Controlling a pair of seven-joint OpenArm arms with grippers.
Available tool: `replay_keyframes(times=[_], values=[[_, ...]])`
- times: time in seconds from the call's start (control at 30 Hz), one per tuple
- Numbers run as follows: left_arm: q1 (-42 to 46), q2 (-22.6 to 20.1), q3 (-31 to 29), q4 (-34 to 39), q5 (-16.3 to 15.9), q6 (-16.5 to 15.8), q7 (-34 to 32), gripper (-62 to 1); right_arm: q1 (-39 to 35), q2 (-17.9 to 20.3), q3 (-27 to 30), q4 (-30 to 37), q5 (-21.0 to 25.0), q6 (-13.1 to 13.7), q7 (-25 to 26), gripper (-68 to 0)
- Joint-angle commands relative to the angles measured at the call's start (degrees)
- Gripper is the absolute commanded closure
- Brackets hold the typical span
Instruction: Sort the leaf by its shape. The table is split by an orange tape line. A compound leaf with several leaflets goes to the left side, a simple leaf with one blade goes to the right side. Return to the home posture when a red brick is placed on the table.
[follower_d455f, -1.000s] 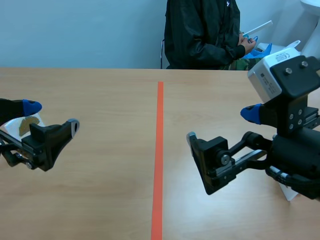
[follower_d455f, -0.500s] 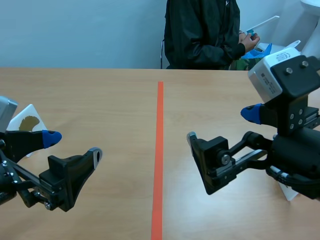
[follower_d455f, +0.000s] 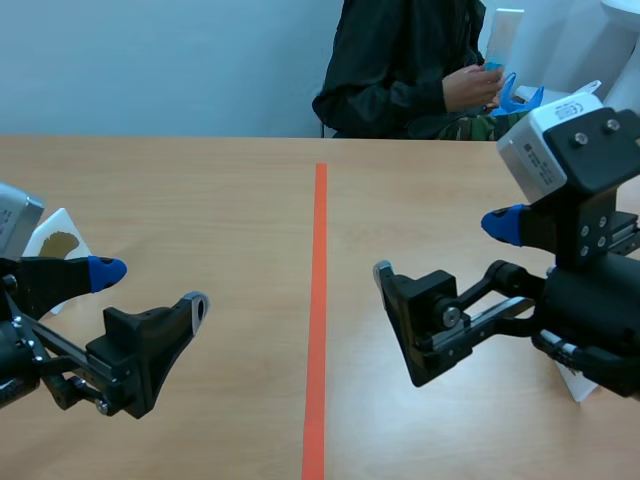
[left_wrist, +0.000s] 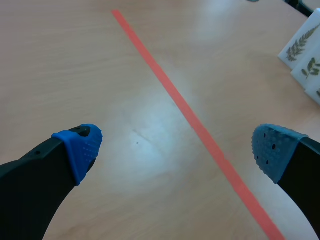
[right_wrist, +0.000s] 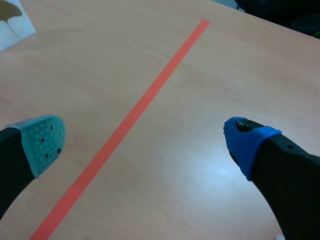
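Observation:
A white card with a brown-yellow single leaf (follower_d455f: 57, 243) stands at the table's left side, just behind my left gripper (follower_d455f: 150, 287); the right wrist view shows that card's corner (right_wrist: 12, 17) far ahead. My left gripper (left_wrist: 177, 150) is open over bare wood, holding nothing. White cards with green fern-like leaves (left_wrist: 301, 44) stand on the far side of the tape in the left wrist view. My right gripper (follower_d455f: 441, 250) (right_wrist: 145, 142) hangs open and empty right of the orange tape line (follower_d455f: 318, 300). A white card corner (follower_d455f: 576, 386) pokes out under the right arm.
A person (follower_d455f: 400, 70) in a dark jacket sits across the table, holding a white card (follower_d455f: 503, 32) and something blue. The tape line (left_wrist: 200, 131) (right_wrist: 131, 119) runs down the middle of the wooden table.
My left arm has come forward and slightly right, away from the brown leaf card, which now stands uncovered. The person has lifted a white card upright. The right arm has kept still.

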Motion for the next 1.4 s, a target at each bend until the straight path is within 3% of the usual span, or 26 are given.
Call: replay_keyframes(times=[0.0, 0.13, 1.27, 1.37], values=[[-0.2, -0.3, -0.6, 2.2, 0.8, -0.1, -0.6, -62.3, 0.7, 0.9, 0.7, 0.3, 0.8, -0.2, 0.9, -67.9], [-0.2, -0.3, -0.6, 3.0, 3.1, -0.1, -0.7, -62.3, 0.7, 0.9, 0.7, 0.3, 0.8, -0.2, 0.8, -67.9], [-0.2, -0.3, -0.6, 3.2, 3.1, -0.1, -1.0, -62.3, 0.7, 0.9, 0.7, 0.3, 0.8, -0.2, 0.8, -67.9], [-0.2, -0.3, -0.6, 3.2, 3.1, -1.6, -0.8, -62.3, 0.7, 0.9, 0.7, 0.3, 0.8, -0.2, 0.8, -67.9]])
